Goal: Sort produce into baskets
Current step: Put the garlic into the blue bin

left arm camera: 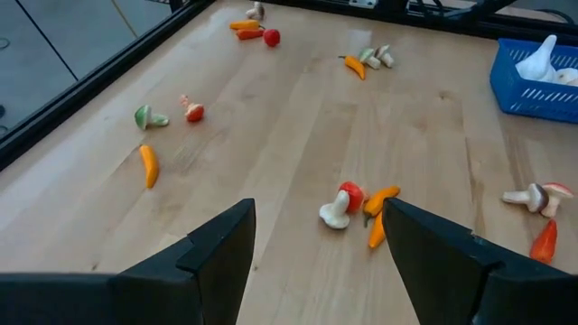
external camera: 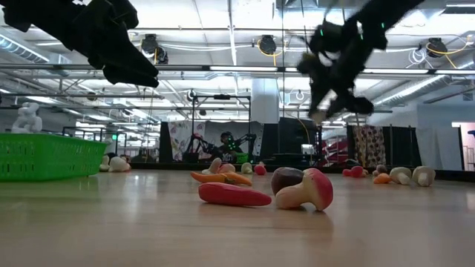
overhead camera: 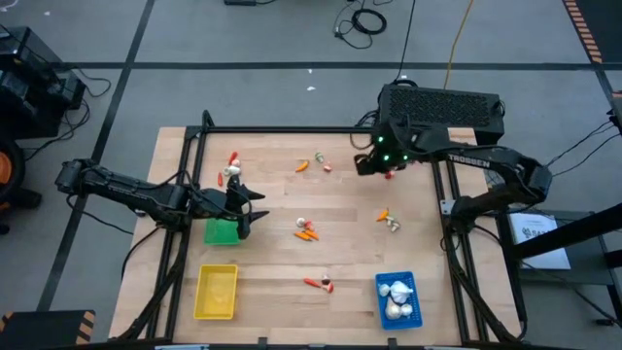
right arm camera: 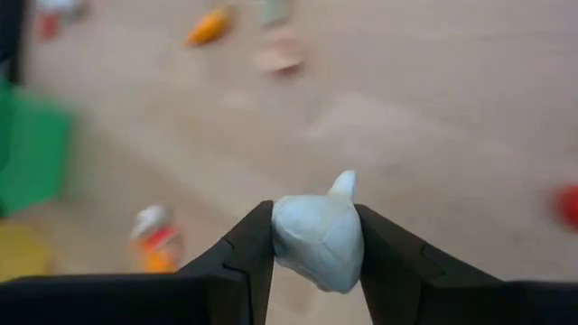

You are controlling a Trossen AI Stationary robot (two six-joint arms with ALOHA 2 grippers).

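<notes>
Step in hand: carry. Right gripper [right arm camera: 316, 236], upper right of high frame, pinches white garlic-shaped toy bulb [right arm camera: 318, 236] above wooden counter [overhead camera: 340, 238].

Next move, likely: travel to blue plastic basket [overhead camera: 397, 297], lower right, holding similar bulbs; release.

Left gripper [overhead camera: 245, 207] spread, empty, beside green plastic basket [overhead camera: 222, 230].

Beneath me lies a pale wooden worktop [overhead camera: 340, 262] of long planks, edged by a black metal frame [overhead camera: 282, 129], and it stands on a grey floor [overhead camera: 243, 39] crossed by dark lines. Black cables [overhead camera: 362, 19] coil on that floor beyond the far edge, a yellow cable [overhead camera: 457, 39] runs beside them, and a white sheet of paper [overhead camera: 537, 233] lies to my right. Looking level across the planks, I see a hall with ceiling strip lights [external camera: 245, 68].
</notes>
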